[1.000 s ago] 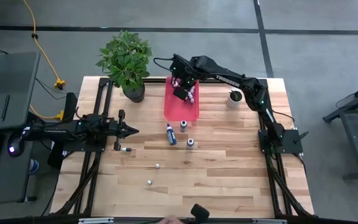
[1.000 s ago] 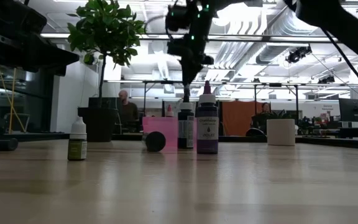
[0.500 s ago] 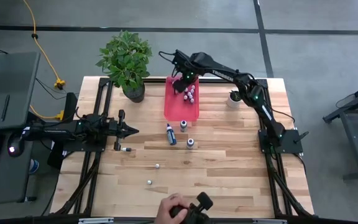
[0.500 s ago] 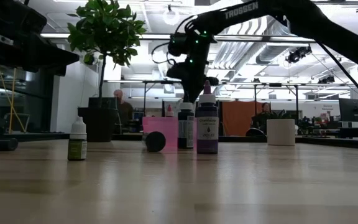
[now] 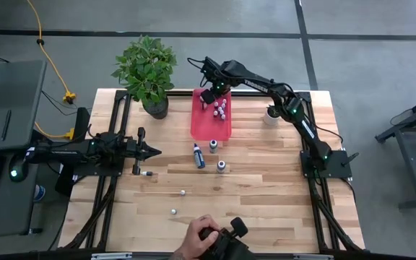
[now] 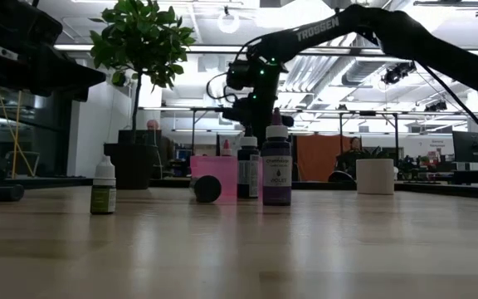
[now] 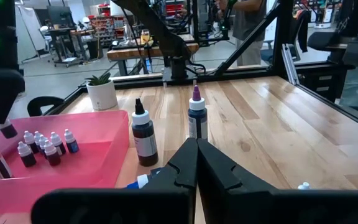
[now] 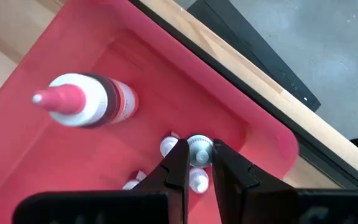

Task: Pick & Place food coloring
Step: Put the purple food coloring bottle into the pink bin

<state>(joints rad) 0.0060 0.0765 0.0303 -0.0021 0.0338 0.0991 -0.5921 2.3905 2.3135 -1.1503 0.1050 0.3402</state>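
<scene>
leafy potted plant (image 5: pixel 147 71) at table's far left corner — small white pot (image 5: pixel 273 113) far right

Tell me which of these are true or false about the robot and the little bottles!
1. The right gripper is over the pink tray. True.
2. The right gripper is pinching a small white-capped bottle. True.
3. The left gripper is wide open. False: its fingers are pressed together, and it holds nothing.
4. All the bottles are already in the tray. False: several stand on the wooden table, like the purple-capped bottle.
5. The leafy plant sits inside the tray. False: it stands in its dark pot beside the tray, on the table.
</scene>
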